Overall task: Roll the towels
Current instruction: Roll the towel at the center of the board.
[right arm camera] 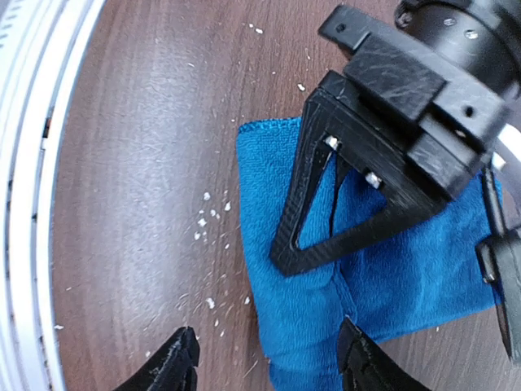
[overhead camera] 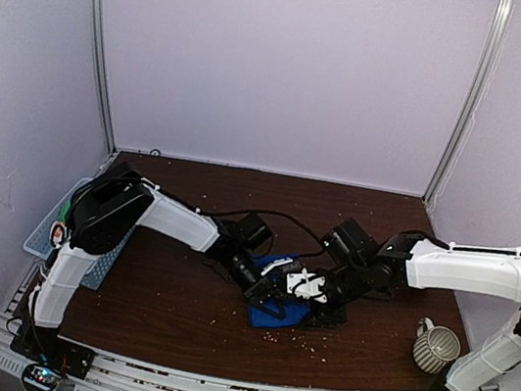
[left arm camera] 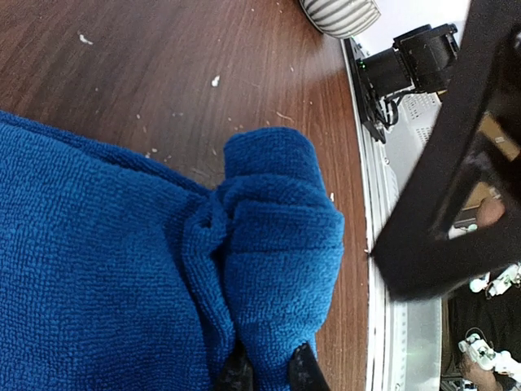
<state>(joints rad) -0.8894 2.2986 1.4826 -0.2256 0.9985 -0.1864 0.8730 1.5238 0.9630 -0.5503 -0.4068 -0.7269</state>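
Note:
A royal blue towel (overhead camera: 280, 313) lies on the brown table, partly bunched. In the left wrist view its near edge is folded into a thick lump (left arm camera: 277, 244). My left gripper (left arm camera: 269, 373) is shut on this fold, its black fingertips pinching the cloth. In the right wrist view the towel (right arm camera: 391, 277) lies under the left gripper's triangular fingers (right arm camera: 342, 212). My right gripper (right arm camera: 269, 366) is open just above the towel's corner, one finger over bare wood and one over the cloth. In the top view both grippers, the left (overhead camera: 274, 295) and the right (overhead camera: 313, 291), meet over the towel. The other towels are partly in view in the basket at the left.
A light blue basket (overhead camera: 44, 233) sits at the table's left edge by the left arm. A striped mug (overhead camera: 435, 348) stands at the right front. White crumbs (right arm camera: 207, 220) are scattered on the wood. A metal rail (overhead camera: 210, 386) runs along the near edge.

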